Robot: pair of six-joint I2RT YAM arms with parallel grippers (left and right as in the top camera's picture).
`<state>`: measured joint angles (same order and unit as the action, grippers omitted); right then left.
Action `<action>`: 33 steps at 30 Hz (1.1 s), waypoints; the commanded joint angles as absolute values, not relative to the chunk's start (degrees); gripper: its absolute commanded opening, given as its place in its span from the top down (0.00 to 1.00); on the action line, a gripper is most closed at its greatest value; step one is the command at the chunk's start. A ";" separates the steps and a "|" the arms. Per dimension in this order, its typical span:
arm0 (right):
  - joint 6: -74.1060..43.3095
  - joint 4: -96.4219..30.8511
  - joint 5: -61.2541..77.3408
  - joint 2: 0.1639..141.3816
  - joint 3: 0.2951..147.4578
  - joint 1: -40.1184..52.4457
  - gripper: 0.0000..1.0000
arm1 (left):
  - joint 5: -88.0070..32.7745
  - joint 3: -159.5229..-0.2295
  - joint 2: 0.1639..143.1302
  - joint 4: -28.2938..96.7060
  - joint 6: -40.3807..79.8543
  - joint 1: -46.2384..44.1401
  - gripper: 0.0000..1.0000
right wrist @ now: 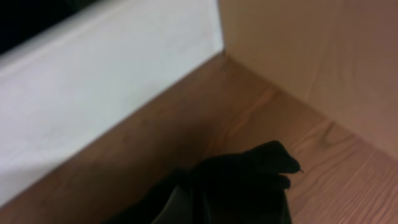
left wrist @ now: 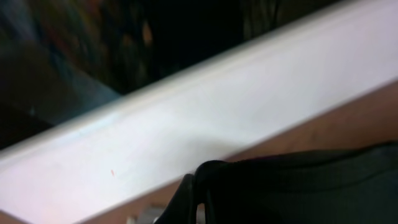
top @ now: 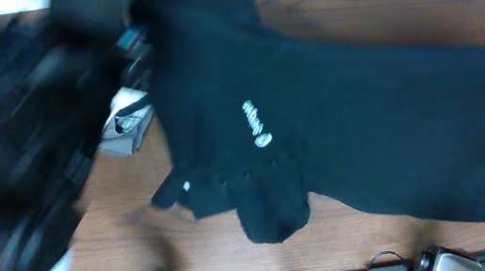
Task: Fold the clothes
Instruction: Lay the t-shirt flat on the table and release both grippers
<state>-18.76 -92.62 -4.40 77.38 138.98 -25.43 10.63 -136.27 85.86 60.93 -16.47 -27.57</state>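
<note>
Overhead view, far left: the left arm is a dark blur over the counter, next to a small grey-white scrap that I cannot identify. From there the shirt sprawls rightward, rumpled and unfolded. Its white logo faces up, a lump of cloth hangs toward the near edge, and the right side runs out of frame.

In the left wrist view, black cloth fills the lower right below a white ledge. The left fingers show at the bottom edge, closed on the cloth. In the right wrist view, a bunch of cloth sits just where the right fingers would be. It hides them, so their hold cannot be told.

The step in hand looks like spreading the shirt flat. To do it well, draw the 2 ends apart evenly, low over the counter, until the wrinkles go, before any fold.
</note>
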 commanded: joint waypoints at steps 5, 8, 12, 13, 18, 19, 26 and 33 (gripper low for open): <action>-15.03 -92.18 1.04 95.24 138.58 -25.34 0.99 | 2.28 -136.57 106.06 59.68 -12.62 -20.43 0.94; -12.49 -90.37 1.76 102.85 138.56 -23.73 0.95 | -0.51 -136.59 115.48 57.34 -12.34 -18.85 0.94; -11.68 -83.68 1.54 114.04 138.56 -21.39 0.85 | -0.47 -136.57 125.86 50.52 -13.08 -18.63 0.93; -11.68 -80.77 1.48 116.66 138.56 -21.15 0.81 | -0.47 -136.59 127.70 48.51 -13.39 -18.55 0.85; -11.40 -70.43 2.94 125.19 138.58 -21.67 0.47 | -0.12 -136.59 131.74 42.57 -13.17 -17.52 0.19; -10.61 -70.24 3.29 125.80 138.58 -22.22 0.45 | 1.19 -136.59 130.98 43.00 -12.93 -17.06 0.08; -9.45 -77.30 6.94 123.55 138.61 -25.98 0.41 | 3.86 -136.59 120.90 53.01 -11.68 -14.28 0.03; -6.94 -87.68 7.94 122.85 138.21 -26.02 0.39 | 3.42 -136.59 112.60 69.36 -5.54 -14.15 0.03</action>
